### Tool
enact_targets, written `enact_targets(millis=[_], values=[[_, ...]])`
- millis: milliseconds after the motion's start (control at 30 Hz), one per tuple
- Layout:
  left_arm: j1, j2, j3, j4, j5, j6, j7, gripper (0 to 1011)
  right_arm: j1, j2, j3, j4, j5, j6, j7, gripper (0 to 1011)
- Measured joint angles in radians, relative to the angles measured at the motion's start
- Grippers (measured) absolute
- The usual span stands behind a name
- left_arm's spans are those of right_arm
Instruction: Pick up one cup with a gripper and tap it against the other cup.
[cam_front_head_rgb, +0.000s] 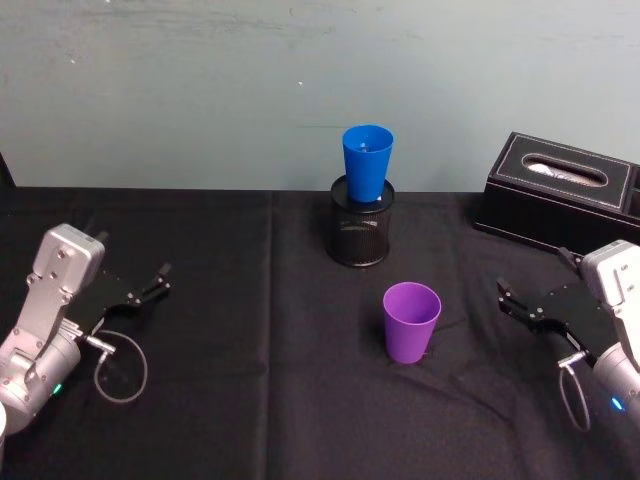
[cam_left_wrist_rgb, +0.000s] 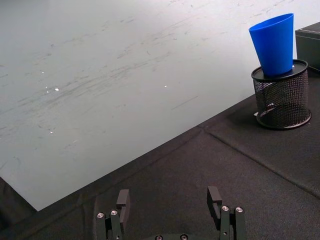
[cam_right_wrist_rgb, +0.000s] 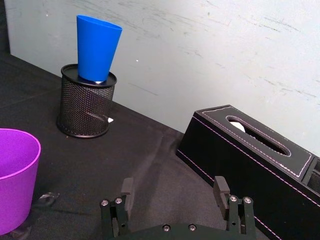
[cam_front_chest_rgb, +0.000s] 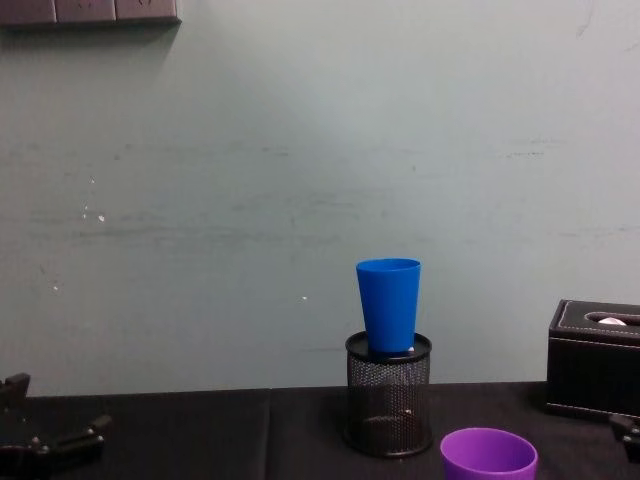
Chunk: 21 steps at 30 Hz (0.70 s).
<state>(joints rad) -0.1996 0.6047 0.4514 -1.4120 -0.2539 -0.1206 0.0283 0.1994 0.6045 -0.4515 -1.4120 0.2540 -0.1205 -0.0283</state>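
**Both cups untouched, both jaws released**

The purple cup (cam_front_head_rgb: 411, 320) is smooth, plain, tapered and wide-rimmed. It stands upright, mouth up, on the black-clothed bench (cam_front_head_rgb: 250, 400), in front of the holder (cam_front_head_rgb: 361, 235) and slightly to its right. The blue cup (cam_front_head_rgb: 367, 162), about the same size and shape, sits upright on the closed top of this black mesh holder, all of it rising above the rim.

The left gripper (cam_front_head_rgb: 160, 280) rests well to the holder's left and nearer the robot, jaws spread and holding nothing. The right gripper (cam_front_head_rgb: 505, 300) lies to the holder's right, in front of the tissue box (cam_front_head_rgb: 560, 190), jaws likewise apart and empty. The purple cup stands between the two grippers, nearer the right one and touching neither.

The head view looks down into both cups. The chest view gives the blue cup side-on and the purple rim at its lower edge. The right wrist view has the purple wall close by, and the left wrist view has the blue cup and the holder.
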Motion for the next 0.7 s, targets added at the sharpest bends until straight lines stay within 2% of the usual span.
enact_targets(millis=[700], values=[[0.000, 0.000, 0.000, 0.000, 0.000, 0.000, 0.000, 1011, 0.000, 0.000, 0.000, 0.000, 0.000, 0.000, 0.000, 1003]])
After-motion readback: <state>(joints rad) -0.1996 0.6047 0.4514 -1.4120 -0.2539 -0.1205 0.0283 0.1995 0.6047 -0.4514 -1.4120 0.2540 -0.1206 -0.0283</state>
